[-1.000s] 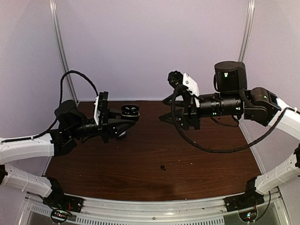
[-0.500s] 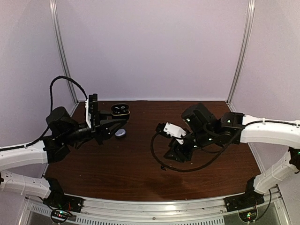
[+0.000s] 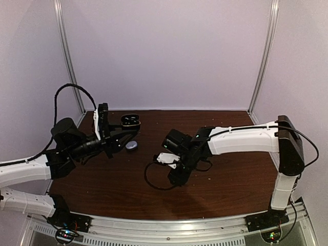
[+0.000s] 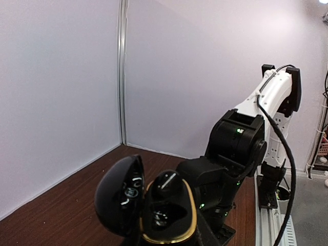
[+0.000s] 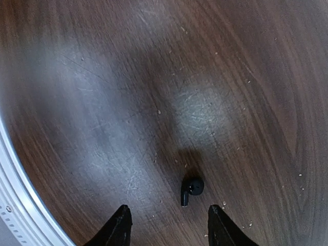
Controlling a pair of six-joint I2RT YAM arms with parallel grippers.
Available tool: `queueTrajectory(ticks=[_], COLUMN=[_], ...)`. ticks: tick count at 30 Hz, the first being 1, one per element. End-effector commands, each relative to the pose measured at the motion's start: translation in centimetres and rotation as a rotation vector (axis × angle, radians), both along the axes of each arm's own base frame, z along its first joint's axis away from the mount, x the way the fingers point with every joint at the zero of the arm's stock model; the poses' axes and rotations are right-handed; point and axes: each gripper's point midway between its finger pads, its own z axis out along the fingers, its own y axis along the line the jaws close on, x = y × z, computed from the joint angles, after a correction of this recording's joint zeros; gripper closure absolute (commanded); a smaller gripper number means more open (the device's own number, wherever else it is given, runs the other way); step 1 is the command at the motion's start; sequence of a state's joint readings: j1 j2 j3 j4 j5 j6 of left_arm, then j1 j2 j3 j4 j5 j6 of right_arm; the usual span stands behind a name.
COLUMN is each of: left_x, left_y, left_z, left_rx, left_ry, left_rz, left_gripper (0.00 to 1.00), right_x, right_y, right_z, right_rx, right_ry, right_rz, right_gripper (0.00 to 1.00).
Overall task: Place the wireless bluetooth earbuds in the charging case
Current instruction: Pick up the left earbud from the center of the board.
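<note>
The black charging case is held off the table at the back left, with my left gripper shut on it. In the left wrist view the case stands open, its lid swung left, a gold rim round the base. One black earbud sits in its upper slot; the lower slot looks empty. A second black earbud lies on the table. My right gripper points down over it, open, fingertips either side and just short of it. In the top view this bud is hidden under the right gripper.
A small pale lavender closed case lies on the brown table below the left gripper. A black cable loops beside the right wrist. The metal front rail runs near the right gripper. Pale walls enclose the back and sides.
The right arm swung down from high at the back to low over the table's front middle, and its jaws narrowed a little. The left arm drew slightly left, still holding the case.
</note>
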State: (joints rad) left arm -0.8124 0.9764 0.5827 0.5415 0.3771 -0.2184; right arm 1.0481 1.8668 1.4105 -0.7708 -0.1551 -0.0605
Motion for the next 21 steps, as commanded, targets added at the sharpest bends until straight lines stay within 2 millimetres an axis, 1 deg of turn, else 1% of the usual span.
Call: queueTrajectory(ticks=[1, 6, 12, 19, 21], left_x=[0.2, 0.2, 0.3, 0.3, 0.4], left_y=[0.6, 0.5, 0.5, 0.6, 0.7], left_z=[0.1, -0.2, -0.4, -0.3, -0.5], left_rx=[-0.003, 0.003, 0.005, 0.01, 0.014], left_ry=[-0.015, -0.014, -0.014, -0.018, -0.013], left_rz=[0.03, 0.027, 0.03, 0.037, 0.04], left_gripper=[1.0, 1.0, 1.0, 1.0, 1.0], right_x=[0.4, 0.4, 0.9, 1.1, 1.2], right_y=[-0.9, -1.1, -1.1, -1.0, -1.0], right_z=[-1.6, -3.2, -4.0, -5.0, -5.2], right_rx=[-0.083, -0.119, -0.127, -0.14, -0.144], right_ry=[0.026, 0.056, 0.059, 0.078, 0.083], right_rz=[-0.042, -0.05, -0.063, -0.06, -0.061], right_gripper=[0.49, 0.49, 0.5, 0.56, 0.6])
